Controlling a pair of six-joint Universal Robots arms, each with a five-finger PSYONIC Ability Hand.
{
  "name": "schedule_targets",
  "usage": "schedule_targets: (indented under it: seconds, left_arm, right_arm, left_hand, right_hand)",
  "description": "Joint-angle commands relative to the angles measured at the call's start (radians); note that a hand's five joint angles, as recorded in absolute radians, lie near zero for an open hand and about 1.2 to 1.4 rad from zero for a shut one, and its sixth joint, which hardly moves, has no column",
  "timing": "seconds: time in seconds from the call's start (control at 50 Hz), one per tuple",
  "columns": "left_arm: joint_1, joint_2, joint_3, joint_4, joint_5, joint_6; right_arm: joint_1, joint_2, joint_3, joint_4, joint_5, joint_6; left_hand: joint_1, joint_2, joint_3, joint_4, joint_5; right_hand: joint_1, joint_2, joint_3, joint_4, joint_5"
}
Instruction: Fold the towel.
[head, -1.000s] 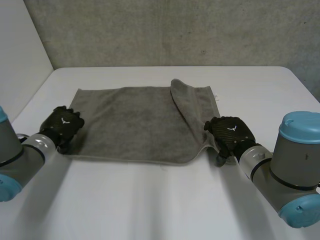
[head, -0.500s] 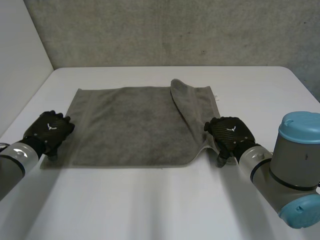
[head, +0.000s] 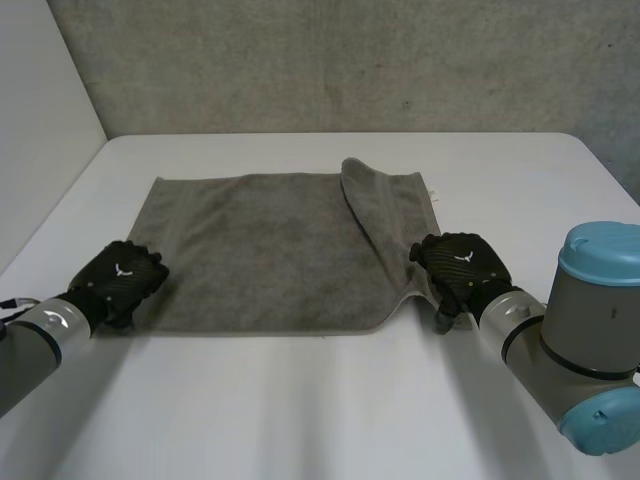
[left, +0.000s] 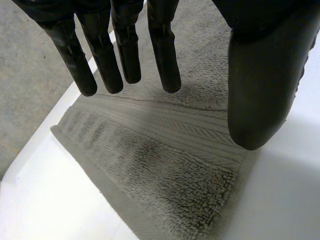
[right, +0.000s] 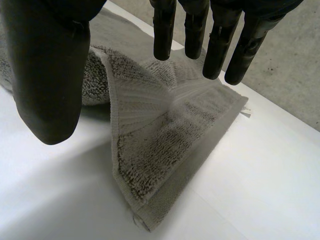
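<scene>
A grey towel (head: 270, 245) lies spread on the white table (head: 320, 410), with its right side rumpled into a raised fold (head: 375, 215). My left hand (head: 122, 278) is at the towel's near left corner. In the left wrist view its fingers (left: 165, 55) are straight and apart from the thumb, just above the towel's ribbed border (left: 165, 165). My right hand (head: 462, 265) is at the near right corner, beside the raised fold. Its thumb (right: 47, 65) and straight fingers hang over the towel's corner (right: 150, 150) without pinching it.
A grey wall (head: 330, 60) stands behind the table's far edge. A small white tag (head: 433, 195) sticks out at the towel's far right corner. Bare table runs along the front of the towel and to both sides.
My left hand moved out to the left, then back in and nearer the front, along the towel's left edge; the near left corner shifted with it. The right hand has stayed still.
</scene>
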Motion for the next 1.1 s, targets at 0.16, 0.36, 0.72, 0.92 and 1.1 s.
schedule_targets:
  seconds: [0.16, 0.36, 0.72, 0.92, 1.1]
  left_arm:
    - [-0.006, -0.070, 0.066, -0.096, -0.002, -0.003]
    - [-0.014, -0.108, 0.109, -0.092, -0.008, -0.010]
    - [-0.028, -0.139, 0.180, -0.092, -0.042, -0.044]
    - [-0.029, -0.149, 0.217, -0.093, -0.043, -0.079]
    - [-0.040, -0.162, 0.244, -0.093, -0.045, -0.101]
  right_arm:
    - [-0.006, 0.000, -0.003, -0.001, 0.000, 0.000]
    - [-0.006, 0.002, -0.003, -0.001, -0.002, 0.000]
    - [-0.008, 0.003, -0.001, -0.001, -0.011, 0.000]
    - [-0.008, 0.003, -0.003, 0.001, -0.012, 0.000]
    - [-0.008, 0.003, -0.001, 0.001, -0.011, 0.000]
  left_hand:
    - [-0.006, 0.007, 0.005, 0.006, -0.008]
    - [-0.017, -0.005, -0.007, -0.006, -0.020]
    - [0.000, 0.013, 0.011, 0.012, -0.002]
    - [0.009, 0.022, 0.020, 0.021, 0.007]
    - [0.082, 0.095, 0.093, 0.094, 0.080]
  right_hand:
    - [-0.020, -0.010, 0.000, 0.003, -0.003]
    - [-0.023, -0.013, -0.003, 0.000, -0.006]
    - [-0.020, -0.010, 0.000, 0.003, -0.003]
    - [-0.023, -0.013, -0.003, 0.000, -0.006]
    - [-0.020, -0.010, 0.000, 0.003, -0.003]
